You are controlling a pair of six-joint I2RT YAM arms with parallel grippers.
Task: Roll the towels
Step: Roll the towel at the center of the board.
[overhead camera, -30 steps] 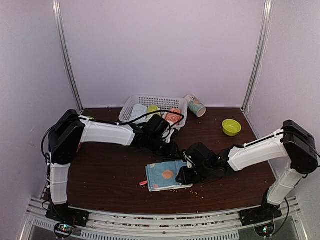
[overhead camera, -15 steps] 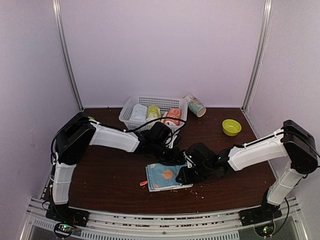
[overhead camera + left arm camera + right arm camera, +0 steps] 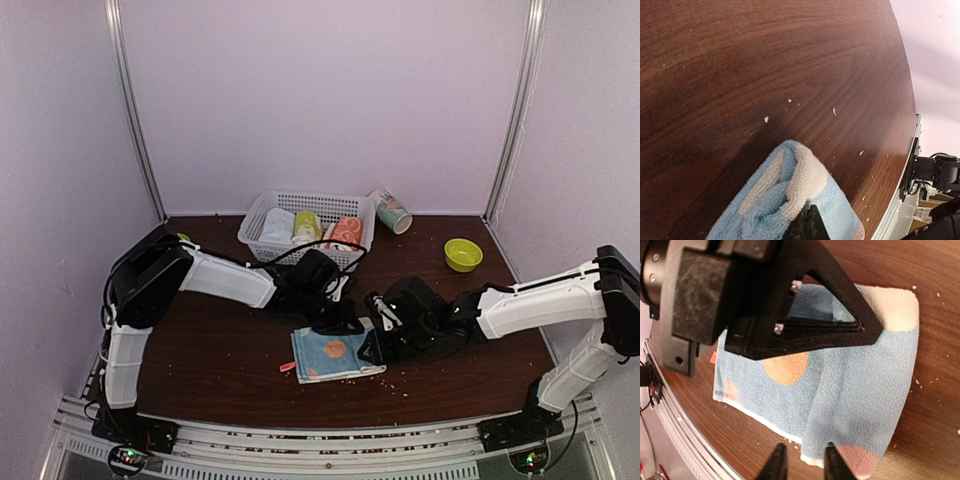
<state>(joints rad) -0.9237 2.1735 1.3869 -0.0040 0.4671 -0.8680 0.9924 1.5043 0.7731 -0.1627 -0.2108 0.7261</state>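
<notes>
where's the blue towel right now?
Top view: the blue spotted towel lies mid-table, in front of the white basket; left jaws shut on its far edge, right jaws at its right edge.

One light blue spotted towel [image 3: 335, 352] is seen on one wooden table [image 3: 220, 350]. Three cloths are counted in one white basket [image 3: 262, 210]: one pale roll [image 3: 278, 226], one yellow-green roll [image 3: 306, 224] and one peach-orange towel [image 3: 345, 232]. One printed cup [image 3: 390, 211] and one yellow-green bowl [image 3: 463, 254] are shown. Two arms are pictured, the left arm [image 3: 225, 275] and the right arm [image 3: 530, 308].
</notes>
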